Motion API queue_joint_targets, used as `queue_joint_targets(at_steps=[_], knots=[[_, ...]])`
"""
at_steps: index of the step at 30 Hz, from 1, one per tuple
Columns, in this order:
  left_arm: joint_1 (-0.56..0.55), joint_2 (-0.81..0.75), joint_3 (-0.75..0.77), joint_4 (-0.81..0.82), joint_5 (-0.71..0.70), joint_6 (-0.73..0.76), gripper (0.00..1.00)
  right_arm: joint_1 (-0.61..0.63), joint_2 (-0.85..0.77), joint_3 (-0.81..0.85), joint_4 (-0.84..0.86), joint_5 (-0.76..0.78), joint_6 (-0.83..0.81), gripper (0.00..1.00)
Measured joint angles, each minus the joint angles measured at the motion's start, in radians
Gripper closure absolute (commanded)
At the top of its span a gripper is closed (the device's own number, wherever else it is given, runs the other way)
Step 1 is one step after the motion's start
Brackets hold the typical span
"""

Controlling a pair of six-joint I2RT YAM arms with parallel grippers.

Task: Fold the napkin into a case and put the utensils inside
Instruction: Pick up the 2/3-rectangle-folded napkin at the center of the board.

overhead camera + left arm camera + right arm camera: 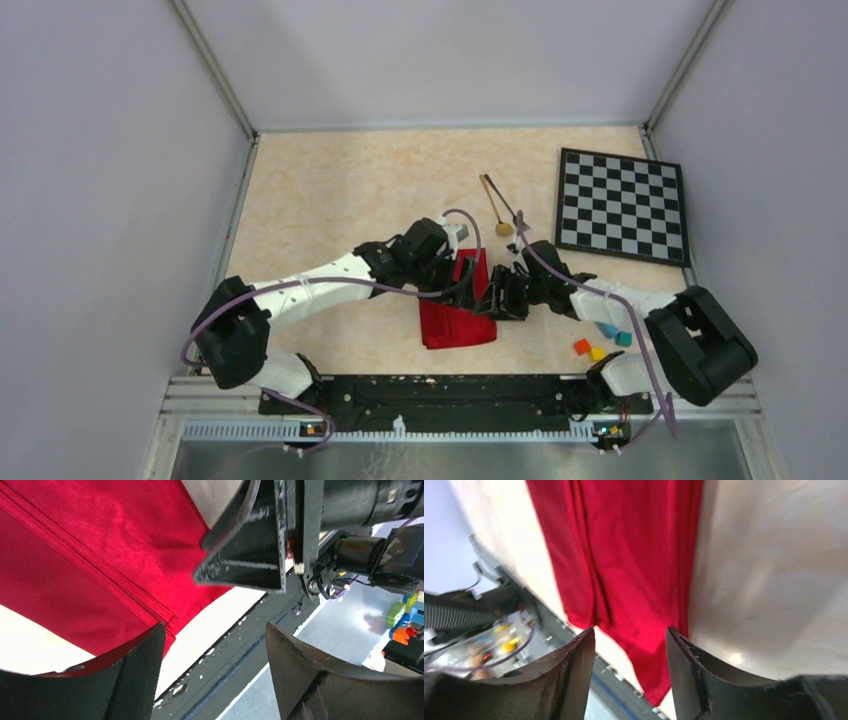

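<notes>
The folded red napkin [458, 320] is laid on the tabletop [330, 200] with its long axis running near to far. The jaws of the left arm [330, 277] are poised over its middle and those of the right arm [600, 297] at its right edge — both sets spread apart, nothing held. The gold spoon [495, 207] and dark fork [507, 207] are found just beyond the napkin's far end, nearer the right arm — no writing can be read.

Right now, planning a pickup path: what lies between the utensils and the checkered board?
Mostly bare tabletop; the top view shows the right arm's cable reaching into the near end of the gap between the utensils and the checkered board.
</notes>
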Motion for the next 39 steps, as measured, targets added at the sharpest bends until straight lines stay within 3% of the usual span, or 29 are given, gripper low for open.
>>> queue_joint_targets(at_steps=[6, 12, 21, 28, 30, 36, 39], knots=[[-0.143, 0.026, 0.021, -0.013, -0.110, -0.067, 0.22, -0.074, -0.151, -0.003, -0.114, 0.124, -0.080, 0.38], [-0.274, 0.216, 0.185, -0.069, -0.241, -0.116, 0.26, -0.192, -0.262, -0.049, -0.189, 0.145, -0.115, 0.38], [-0.361, 0.445, 0.364, -0.207, -0.419, -0.173, 0.40, -0.239, -0.354, -0.002, -0.354, 0.276, -0.153, 0.38], [-0.404, 0.556, 0.470, -0.337, -0.532, -0.206, 0.48, -0.243, -0.363, 0.007, -0.378, 0.305, -0.159, 0.40], [-0.415, 0.583, 0.502, -0.370, -0.561, -0.215, 0.53, -0.244, -0.363, 0.005, -0.377, 0.305, -0.159, 0.39], [-0.428, 0.625, 0.551, -0.451, -0.642, -0.255, 0.90, -0.246, -0.383, -0.035, -0.346, 0.277, -0.159, 0.34], [-0.428, 0.621, 0.545, -0.461, -0.674, -0.280, 0.99, -0.246, -0.379, -0.051, -0.323, 0.248, -0.160, 0.26]])
